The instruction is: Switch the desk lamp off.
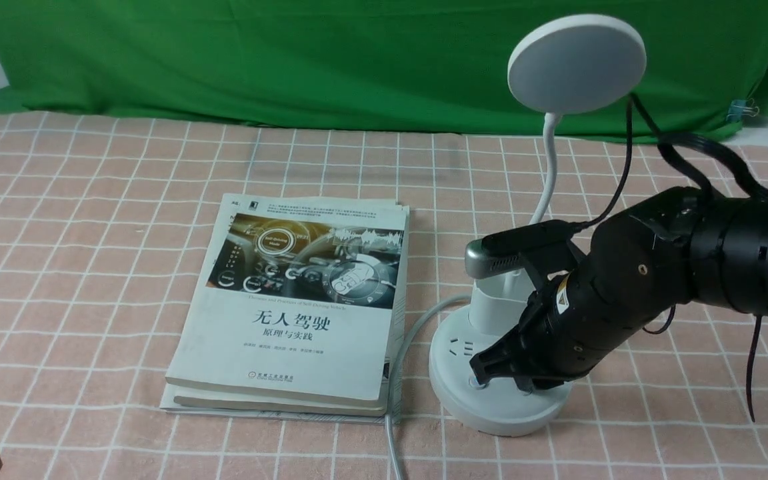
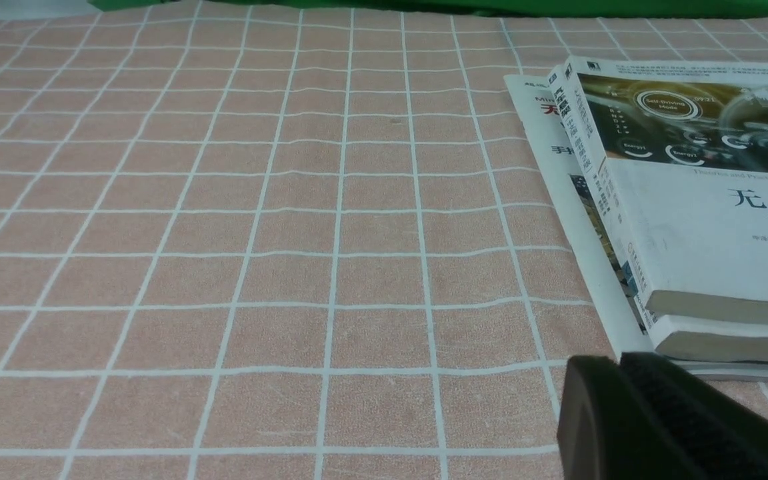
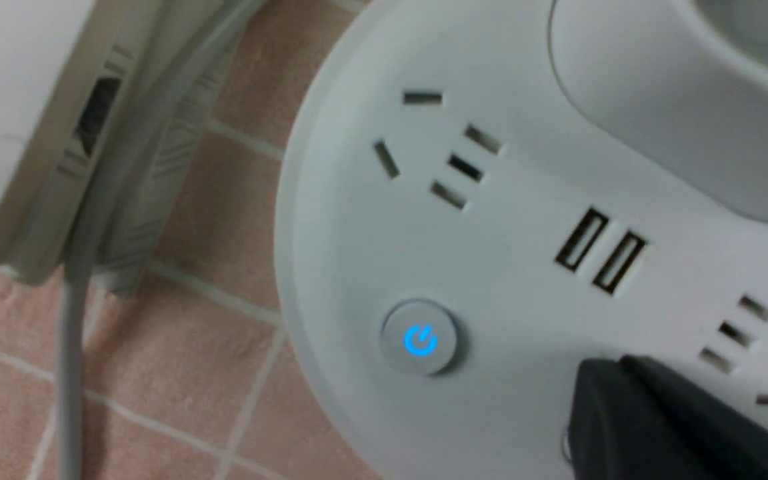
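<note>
The black right gripper (image 1: 484,368), its jaws seemingly pressed together, has the round base of the white plastic desk lamp (image 1: 504,408) directly under it, and should gently press the blue-lit round button (image 3: 419,340) just beside its tip, avoiding the sockets.

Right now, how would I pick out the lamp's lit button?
Start at the desk lamp right of the books. On its round base, beside the right tool, sits a small silver button. Unlike the dark socket slots nearby, it glows with a blue power symbol.
</note>
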Robot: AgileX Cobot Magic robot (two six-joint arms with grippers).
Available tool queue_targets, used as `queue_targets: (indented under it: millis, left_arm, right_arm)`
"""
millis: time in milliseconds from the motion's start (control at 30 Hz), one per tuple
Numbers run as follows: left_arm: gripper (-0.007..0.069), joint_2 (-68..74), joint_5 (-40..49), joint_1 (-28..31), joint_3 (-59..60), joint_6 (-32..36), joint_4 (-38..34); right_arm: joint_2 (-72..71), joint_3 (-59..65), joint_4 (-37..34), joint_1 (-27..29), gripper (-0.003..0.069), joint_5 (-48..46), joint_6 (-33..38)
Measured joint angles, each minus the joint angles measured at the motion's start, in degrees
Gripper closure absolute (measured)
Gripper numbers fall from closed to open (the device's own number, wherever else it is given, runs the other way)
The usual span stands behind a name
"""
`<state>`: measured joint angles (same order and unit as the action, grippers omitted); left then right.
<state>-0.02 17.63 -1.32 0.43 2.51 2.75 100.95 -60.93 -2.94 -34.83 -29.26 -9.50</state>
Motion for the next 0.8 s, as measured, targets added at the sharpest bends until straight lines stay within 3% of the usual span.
queue_targets:
  millis: [433, 800]
  left_arm:
    - [0.0618, 0.0, 0.0, 0.0, 0.0, 0.0, 0.0]
    - [0.0618, 0.0, 0.0, 0.0, 0.0, 0.0, 0.02]
  right_arm:
    - [-10.33, 1.34, 0.0, 0.0, 0.0615, -4.64, 1.54]
    - [-32.21, 16.43, 0.13, 0.0, 0.0612, -6.39, 6.47]
